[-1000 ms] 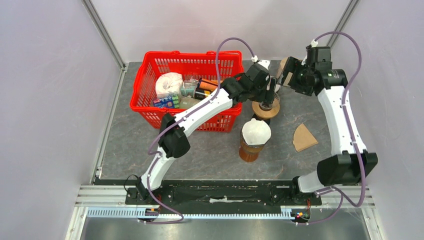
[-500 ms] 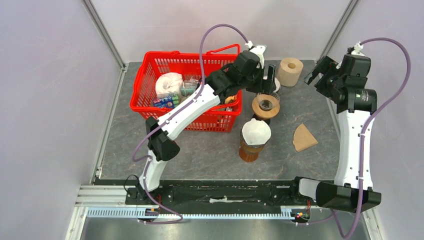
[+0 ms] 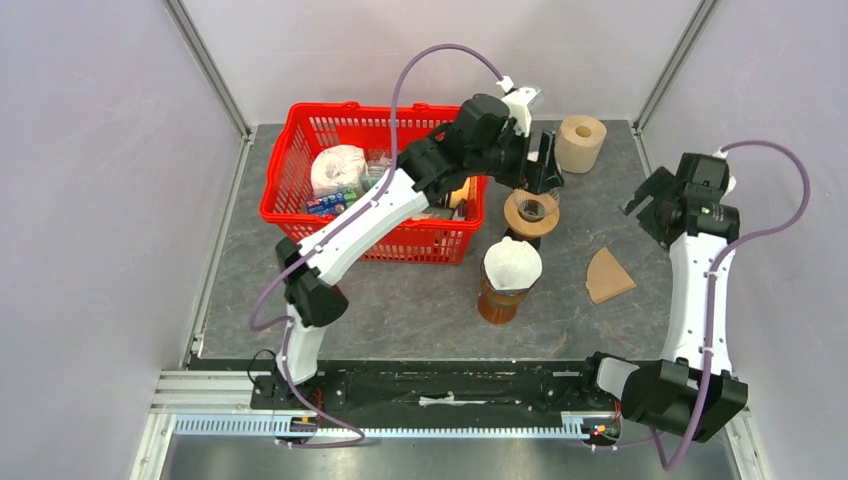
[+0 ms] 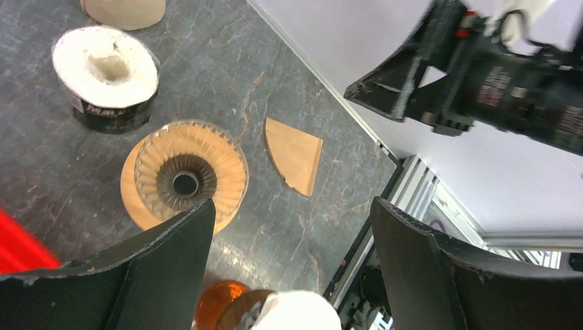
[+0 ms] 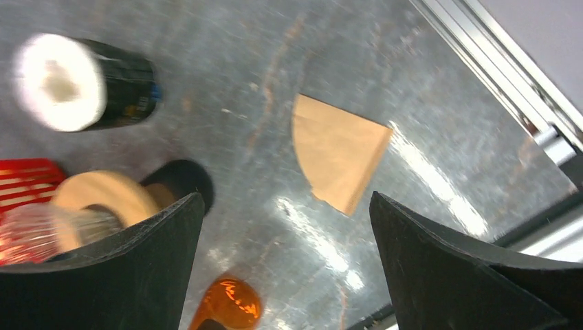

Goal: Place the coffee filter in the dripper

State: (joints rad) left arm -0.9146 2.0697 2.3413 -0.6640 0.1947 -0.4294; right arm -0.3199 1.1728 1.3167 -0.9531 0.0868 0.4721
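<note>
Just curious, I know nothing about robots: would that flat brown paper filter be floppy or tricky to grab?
The coffee filter looks like thin folded paper, so probably light and floppy. Lying flat on the table, it may slide and offer little edge to pinch.

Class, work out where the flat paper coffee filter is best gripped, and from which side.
Probably its rim, from straight above: the coffee filter lies flat on the table, offering no raised side. The open right gripper is nearer.

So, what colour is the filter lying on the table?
The filter is plain light brown; the right wrist view shows it best.
</note>
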